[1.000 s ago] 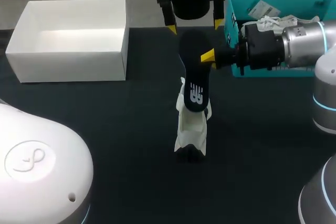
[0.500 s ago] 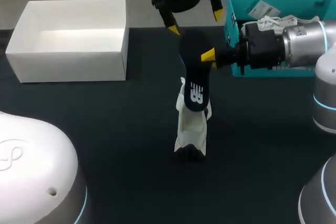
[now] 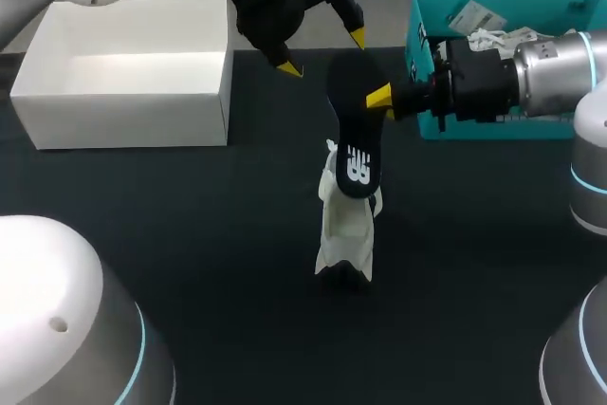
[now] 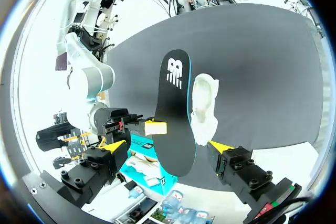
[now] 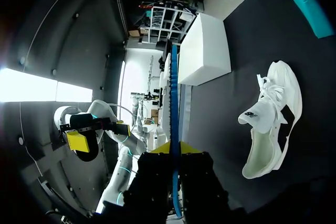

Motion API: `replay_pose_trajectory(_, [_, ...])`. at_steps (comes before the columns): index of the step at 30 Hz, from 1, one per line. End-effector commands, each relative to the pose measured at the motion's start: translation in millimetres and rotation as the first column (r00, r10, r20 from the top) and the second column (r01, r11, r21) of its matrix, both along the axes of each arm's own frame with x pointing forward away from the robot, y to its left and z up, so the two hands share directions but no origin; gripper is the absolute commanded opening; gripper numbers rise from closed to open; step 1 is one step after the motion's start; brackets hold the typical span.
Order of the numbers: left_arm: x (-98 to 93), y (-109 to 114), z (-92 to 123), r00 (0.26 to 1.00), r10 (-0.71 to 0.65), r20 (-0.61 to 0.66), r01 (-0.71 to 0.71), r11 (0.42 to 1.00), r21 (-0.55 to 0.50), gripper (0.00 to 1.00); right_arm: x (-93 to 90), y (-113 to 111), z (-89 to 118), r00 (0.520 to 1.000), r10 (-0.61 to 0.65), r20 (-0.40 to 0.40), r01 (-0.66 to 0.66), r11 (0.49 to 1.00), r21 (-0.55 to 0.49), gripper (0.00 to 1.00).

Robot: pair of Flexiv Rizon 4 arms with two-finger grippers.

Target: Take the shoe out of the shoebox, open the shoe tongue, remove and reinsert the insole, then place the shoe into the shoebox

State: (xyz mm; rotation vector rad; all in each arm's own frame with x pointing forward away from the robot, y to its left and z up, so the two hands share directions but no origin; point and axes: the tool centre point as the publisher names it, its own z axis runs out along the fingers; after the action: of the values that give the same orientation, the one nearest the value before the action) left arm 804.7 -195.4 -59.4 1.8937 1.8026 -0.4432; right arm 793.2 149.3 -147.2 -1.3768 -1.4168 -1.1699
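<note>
As it lies now, shoe (image 3: 345,230): white, mid dark table (image 3: 190,253), nearest of all; opening looks wide, tongue pulled out.
Shoe handling: probably light, soft upper, firmer sole. Likely to skid if pushed; best held at the heel collar or the sole's sides.
Insole (image 3: 354,130): black, out of the shoe, held up just beyond it, near end over the shoe. Cannot tell if they touch.
Insole handling: looks thin, light, bendy. Held by one edge it will likely droop or twist — a second hold nearer its free end would steady it.
Right gripper (image 3: 381,103): in from the right, fingers pinching the insole's far part from both faces.
Left gripper (image 3: 323,53): farther, just left of the insole's far end, fingers spread, holding nothing.
Shoebox (image 3: 123,106): white, far left — well apart from the shoe.
</note>
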Motion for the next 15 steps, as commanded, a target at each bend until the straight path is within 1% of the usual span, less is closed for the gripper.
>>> replay_pose_trajectory(1, [-1.3, 5, -5, 1.0, -0.014, 0.016, 0.015, 0.996, -0.086, 1.0, -2.2, -1, 2, 1.0, -0.003, -0.002, 0.003, 1.0, -0.007, 0.0])
replay_pose_trajectory(7, [-1.3, 5, -5, 1.0, -0.014, 0.016, 0.015, 0.996, -0.086, 1.0, -1.1, -3, 1, 1.0, -0.003, -0.009, 0.003, 1.0, -0.008, 0.0])
replay_pose_trajectory(10, [-1.3, 5, -5, 1.0, -0.014, 0.016, 0.015, 0.996, -0.086, 1.0, 0.2, -4, 4, 1.0, -0.004, -0.006, 0.004, 1.0, -0.008, 0.0])
replay_pose_trajectory(11, [-0.7, 5, -9, 0.999, -0.019, 0.037, 0.024, 0.993, -0.119, 1.0, 0.6, -4, 5, 1.0, -0.004, -0.004, 0.004, 1.0, -0.009, 0.0])
replay_pose_trajectory(13, [0.0, 5, -14, 1.0, 0.003, -0.018, -0.007, 0.981, -0.195, 1.0, 1.4, -4, 6, 1.0, -0.004, -0.001, 0.004, 1.0, -0.008, 0.0])
replay_pose_trajectory(14, [0.1, 5, -15, 1.0, -0.006, 0.002, 0.006, 0.974, -0.228, 1.0, 1.9, -4, 7, 1.0, -0.005, 0.0, 0.005, 1.0, -0.007, 0.0])
replay_pose_trajectory(15, [0.9, 5, -17, 1.0, -0.007, -0.016, 0.003, 0.968, -0.25, 1.0, 2.4, -4, 7, 1.0, -0.005, 0.0, 0.005, 1.0, -0.007, 0.0])
